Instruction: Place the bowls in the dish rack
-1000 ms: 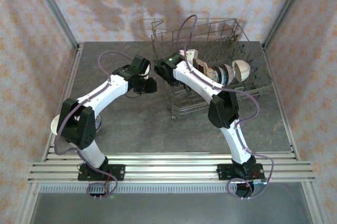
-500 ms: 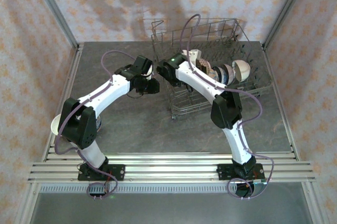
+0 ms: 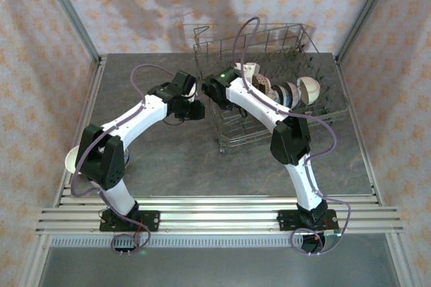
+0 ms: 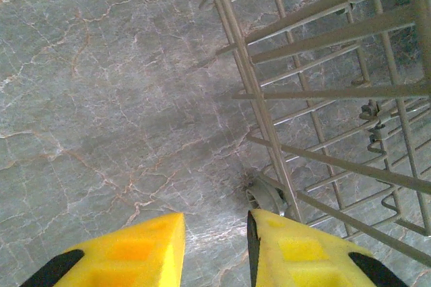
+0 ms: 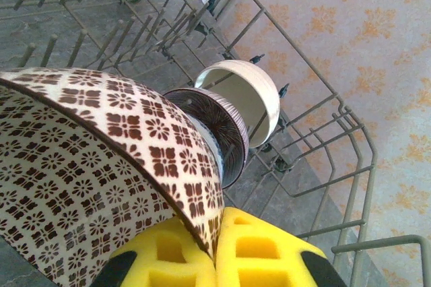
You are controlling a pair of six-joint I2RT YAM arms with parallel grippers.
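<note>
**Item: right gripper** [image 5: 217, 233]. Pads together on the rim of the patterned bowl [image 5: 101, 166], which is held tilted on edge inside the rack [image 5: 323, 108]. From above, the bowl [image 3: 247, 70] sits near the rack's [image 3: 269, 29] middle.
- Change over the last second: the elbow has swung a little to the right and the cable has risen. The bowl itself has hardly shifted.
- Reading: the bowl is probably being settled between the tines and is not yet released.

**Item: bowls already racked.** The striped bowl [image 5: 215, 132] is just behind the held one, and the cream bowl [image 5: 246, 91] is beyond it. Both stand on edge in one row.

**Item: left gripper** [image 4: 215, 233]. Fingers apart with nothing between them, over the table [image 4: 101, 98] just outside the rack's corner [image 4: 269, 118].
- Change: from above it [image 3: 194, 109] has edged slightly nearer the rack's left side.
- Reading: it is free to fetch.

**Item: outstanding.** Two spare bowls are on the table by the left arm's base, partly hidden. The load looks nearly complete.
</note>
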